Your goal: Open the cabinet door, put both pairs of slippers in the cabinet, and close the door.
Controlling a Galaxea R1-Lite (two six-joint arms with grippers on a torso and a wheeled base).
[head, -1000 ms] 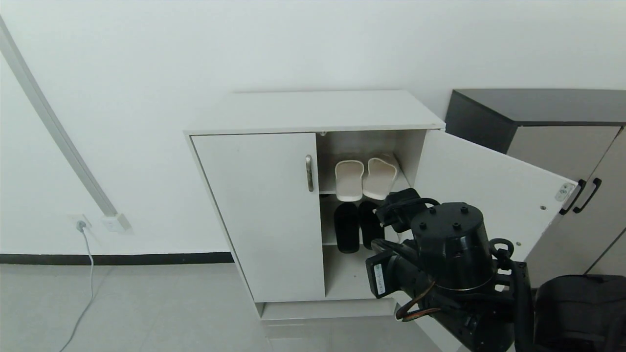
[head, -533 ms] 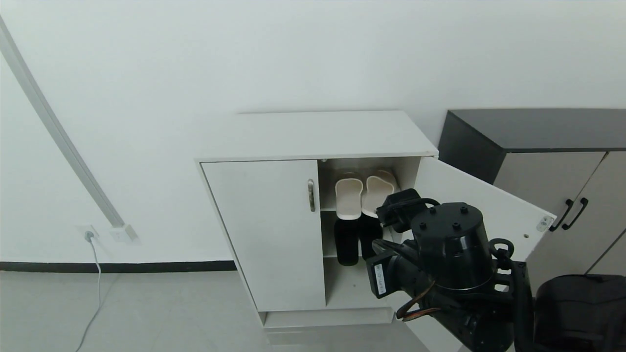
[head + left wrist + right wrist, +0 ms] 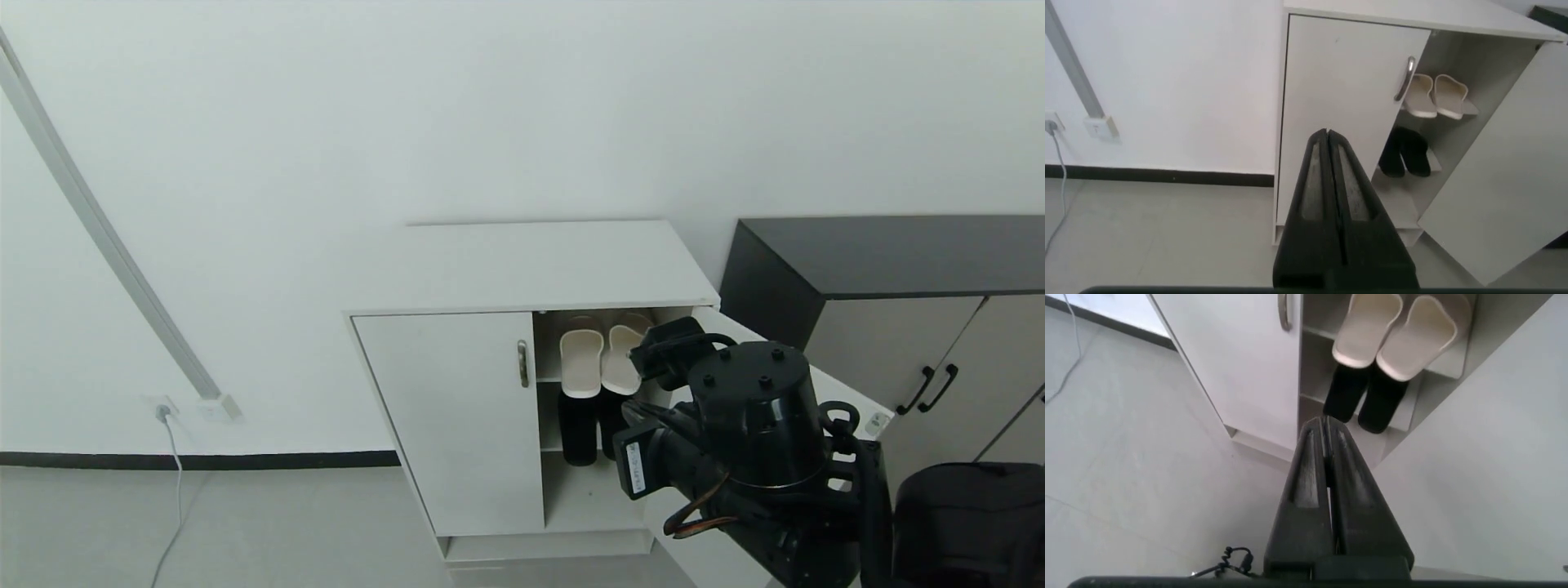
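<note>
Across the last second the head view has shifted: the cabinet now sits lower and smaller in it. That is the camera drawing back, not the furniture moving; no shift of the slippers inside can be made out.

The white slippers lie on the upper shelf and the black slippers on the shelf below, both behind the open right door, with their near ends reaching past the shelf fronts. The left door is closed. The right gripper hangs in front of the opening, its fingers pressed together on nothing. The left gripper is likewise closed and empty, facing the left door from farther off.

Only closing appears to remain. The right gripper is probably best brought round to the door's outer face and set near the free edge, far from the hinges. It should then push in one steady arc until that edge meets the left door. An overhanging slipper could stop the door short, so the push should be gentle.
</note>
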